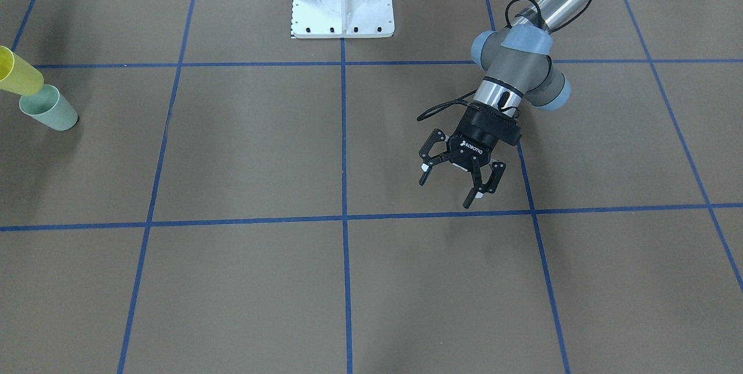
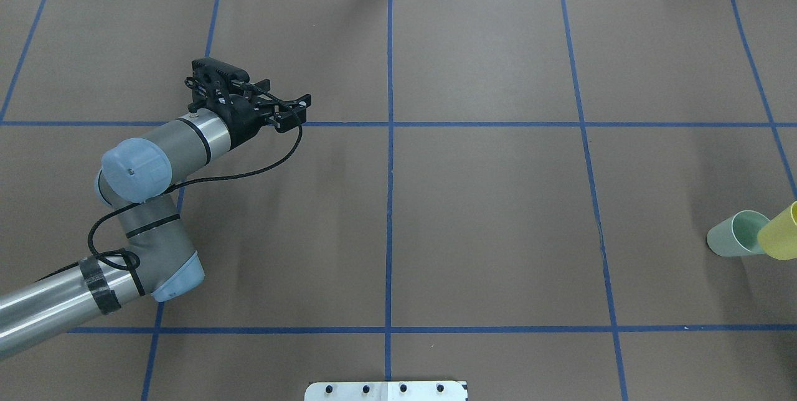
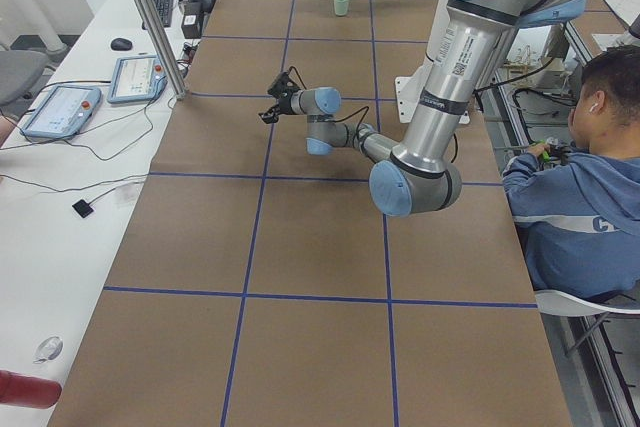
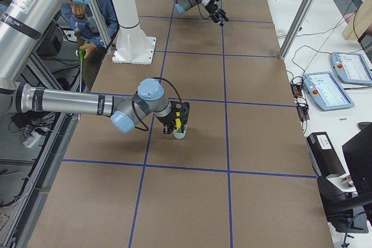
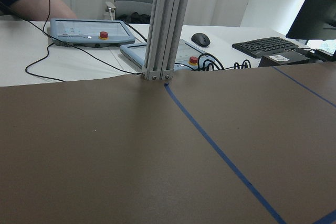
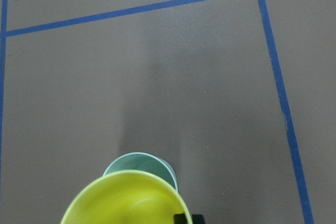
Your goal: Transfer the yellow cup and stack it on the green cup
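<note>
Counts: 1 yellow cup, 1 green cup, 2 cups total. 2 robot arms: left arm, right arm. 1 white base mount. 2 teach pendants: near pendant, far pendant. 1 keyboard, 1 mouse.

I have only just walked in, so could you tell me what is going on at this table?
The right gripper holds the yellow cup just over the green cup, which stands upright at the robot's right end of the table. The yellow cup's base is about level with the green cup's rim, so it is not yet nested. The left gripper hovers open and empty over the other half of the table, far from both cups.
</note>
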